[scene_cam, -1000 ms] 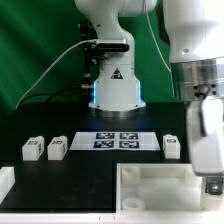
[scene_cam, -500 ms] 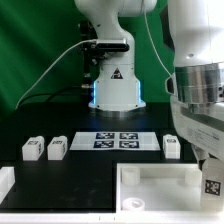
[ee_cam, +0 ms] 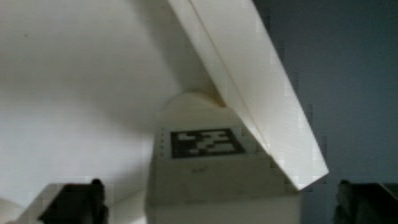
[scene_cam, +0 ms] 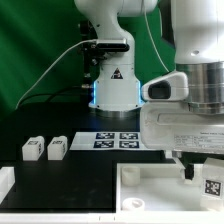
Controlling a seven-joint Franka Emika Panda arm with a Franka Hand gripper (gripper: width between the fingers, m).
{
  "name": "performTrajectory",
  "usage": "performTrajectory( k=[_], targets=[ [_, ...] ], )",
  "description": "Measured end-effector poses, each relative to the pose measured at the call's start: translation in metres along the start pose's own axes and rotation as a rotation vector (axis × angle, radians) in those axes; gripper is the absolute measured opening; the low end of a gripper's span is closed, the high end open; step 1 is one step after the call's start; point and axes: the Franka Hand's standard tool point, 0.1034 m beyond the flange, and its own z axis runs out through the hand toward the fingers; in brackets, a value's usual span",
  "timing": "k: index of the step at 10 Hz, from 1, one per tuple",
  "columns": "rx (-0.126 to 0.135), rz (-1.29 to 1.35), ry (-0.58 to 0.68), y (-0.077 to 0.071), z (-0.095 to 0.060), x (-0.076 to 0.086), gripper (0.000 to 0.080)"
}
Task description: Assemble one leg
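A leg, a small white block with a square tag, stands in a corner of the large white rimmed panel. My gripper is open, with one dark finger on each side of this leg and a gap to it on both sides. In the exterior view the same leg shows its tag at the right end of the panel, just under my gripper. Two more legs lie on the black table at the exterior view's left.
The marker board lies mid-table in front of the arm's base. My wrist body hides the table at the exterior view's right. A white block sits at the exterior view's left edge.
My wrist has turned and swung toward the exterior view's left, now hiding the leg beside the marker board. The tagged leg in the panel corner has stayed in place.
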Motion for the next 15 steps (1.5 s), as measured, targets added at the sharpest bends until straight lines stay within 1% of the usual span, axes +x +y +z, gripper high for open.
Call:
performTrajectory(
  k=[2,3,5,7,8,10,13,15],
  targets=[
    [-0.002,0.03,0.0,0.0008,0.0005,0.0,0.0385],
    [-0.002,0.083,0.0,0.0011,0.0006,0.0,0.0294],
    [0.0,0.336,0.0,0.0018,0.0,0.0014,0.0294],
    [-0.02,0.684,-0.018,0.0033,-0.001,0.0049,0.0294],
    [-0.021,0.898,-0.023,0.0045,-0.0015,0.0058,0.0294],
    [-0.019,1.227,-0.036,0.0035,-0.0013,0.0046,0.0294],
    [-0.028,1.487,-0.025,0.003,-0.0011,0.0031,0.0295],
    [-0.033,1.455,-0.008,0.0043,-0.0011,0.0022,0.0295]
  ],
)
